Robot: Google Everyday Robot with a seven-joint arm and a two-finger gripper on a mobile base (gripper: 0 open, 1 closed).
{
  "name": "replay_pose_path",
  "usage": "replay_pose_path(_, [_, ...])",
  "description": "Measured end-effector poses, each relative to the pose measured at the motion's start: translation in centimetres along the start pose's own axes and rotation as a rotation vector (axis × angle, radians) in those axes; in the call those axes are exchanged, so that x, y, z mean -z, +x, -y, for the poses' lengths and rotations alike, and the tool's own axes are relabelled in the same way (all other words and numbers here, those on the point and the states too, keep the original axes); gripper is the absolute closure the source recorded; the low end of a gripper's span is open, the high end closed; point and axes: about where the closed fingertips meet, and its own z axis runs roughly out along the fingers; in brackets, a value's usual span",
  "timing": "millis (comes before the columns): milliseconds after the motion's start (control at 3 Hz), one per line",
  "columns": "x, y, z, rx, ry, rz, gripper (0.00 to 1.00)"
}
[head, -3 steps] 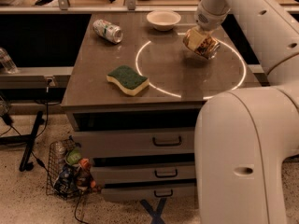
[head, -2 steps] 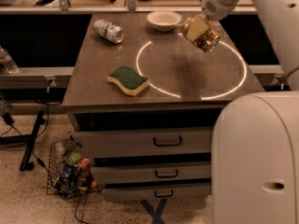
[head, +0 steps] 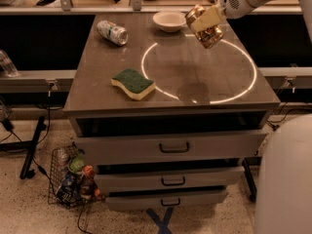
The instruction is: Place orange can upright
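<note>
The orange can [head: 209, 34] is a dented orange-gold and brown metallic can. It hangs tilted in the air above the right rear part of the table [head: 170, 72], over the white ring marked on the top. My gripper [head: 205, 22] comes in from the upper right and is shut on the orange can, its pale fingers [head: 207, 17] across the can's side. The can's shadow lies on the table near the ring's front edge.
A green-and-white silver can [head: 112, 32] lies on its side at the rear left. A white bowl [head: 169, 21] sits at the rear middle. A green and yellow sponge [head: 133, 83] lies front left. Drawers are below, and a wire basket [head: 70, 177] stands on the floor.
My gripper has lifted the orange can higher above the table. The arm has swung out of the foreground.
</note>
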Motion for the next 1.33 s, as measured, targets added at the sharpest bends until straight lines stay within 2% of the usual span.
replay_pose_path(333, [0.8, 0.0, -0.3, -0.025, -0.063, 0.128, 1.00])
replay_pose_path(1333, [1.5, 2.5, -0.2, -0.048, -0.259, 0.405, 1.00])
